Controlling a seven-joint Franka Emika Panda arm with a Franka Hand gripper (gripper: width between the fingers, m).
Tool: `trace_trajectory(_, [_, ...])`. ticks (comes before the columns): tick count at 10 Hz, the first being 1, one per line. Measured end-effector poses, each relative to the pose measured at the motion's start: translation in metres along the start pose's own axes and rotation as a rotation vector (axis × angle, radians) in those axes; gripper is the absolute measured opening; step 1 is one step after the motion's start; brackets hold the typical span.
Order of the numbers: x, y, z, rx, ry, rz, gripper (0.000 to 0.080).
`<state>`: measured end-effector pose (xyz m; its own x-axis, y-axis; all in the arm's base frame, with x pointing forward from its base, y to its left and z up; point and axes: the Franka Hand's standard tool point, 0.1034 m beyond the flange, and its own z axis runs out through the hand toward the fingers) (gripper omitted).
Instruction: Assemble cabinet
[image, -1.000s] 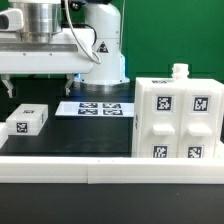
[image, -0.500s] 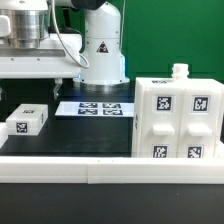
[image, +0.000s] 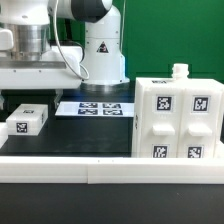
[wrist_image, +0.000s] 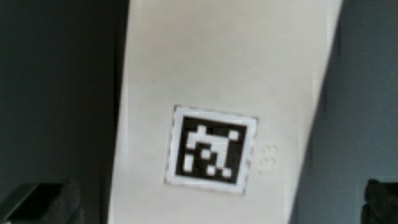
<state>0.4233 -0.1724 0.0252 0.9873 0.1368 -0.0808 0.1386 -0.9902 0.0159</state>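
Note:
The cabinet, a large white box with tagged panels on its front, stands at the exterior view's right. A small white tagged block lies at the exterior view's left. My gripper hangs over that block, not touching it. In the wrist view a long white piece with one marker tag lies between the dark fingertips, and dark gaps show on both sides of it. The gripper is open and holds nothing.
The marker board lies flat on the black table behind the block. The white robot base stands at the back. A white rail runs along the front edge. A small white knob sticks up from the cabinet's top.
The arm and gripper have moved toward the exterior view's left and slightly lower, over the small block. The cabinet, block and marker board have not moved.

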Motion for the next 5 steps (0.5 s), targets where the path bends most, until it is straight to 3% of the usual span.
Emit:
trace_trajectory(3, [-0.0053, -0.0004, 0.0102, 0.003, -0.017, -0.006, 0.0797])
trace_trajectory(4, [-0.0053, -0.0007, 0.0104, 0.003, -0.017, -0.007, 0.0646])
trace_trajectory(5, [-0.0050, -0.0012, 0.0104, 0.003, -0.017, -0.008, 0.0646])
